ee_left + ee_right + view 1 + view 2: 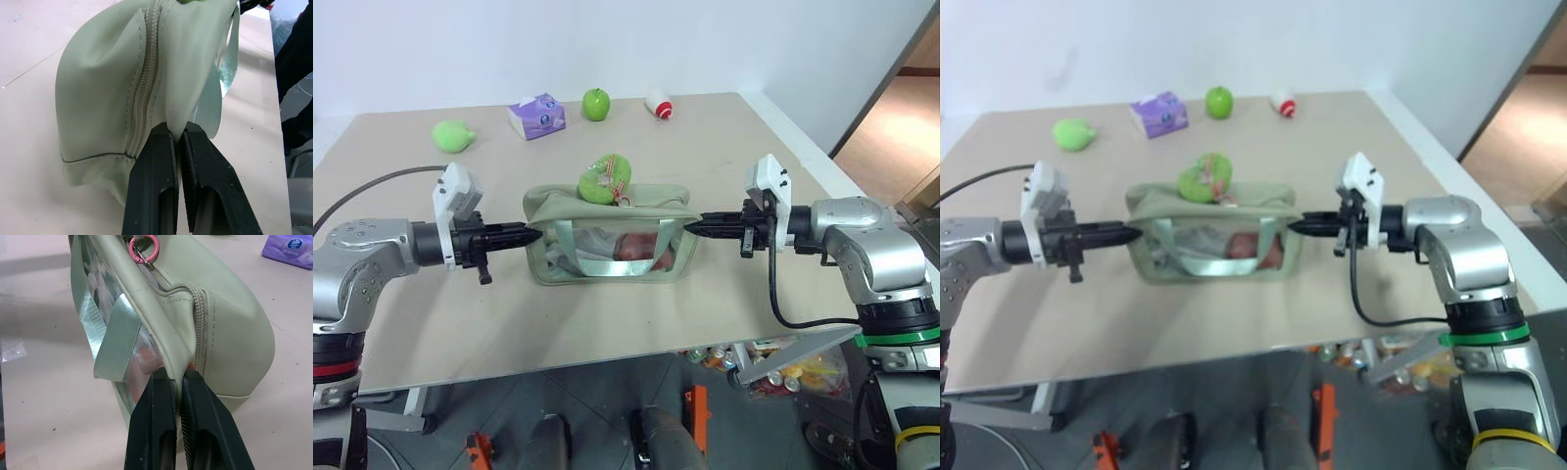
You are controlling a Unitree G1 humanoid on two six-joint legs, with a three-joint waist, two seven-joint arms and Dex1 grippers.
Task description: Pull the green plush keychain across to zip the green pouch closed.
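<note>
Both end effectors, left (530, 234) and right (694, 228), clenched on soft, floppy green pouch (607, 257) ends; light green plush keychain (605, 179) should squash when gripped.

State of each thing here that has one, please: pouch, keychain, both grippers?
green pouch: upright on the table, pinched at both ends, contents showing through the clear side.
green plush keychain: resting on top, not gripped.
left gripper: shut on the pouch's end.
right gripper: shut on the opposite end.
</note>
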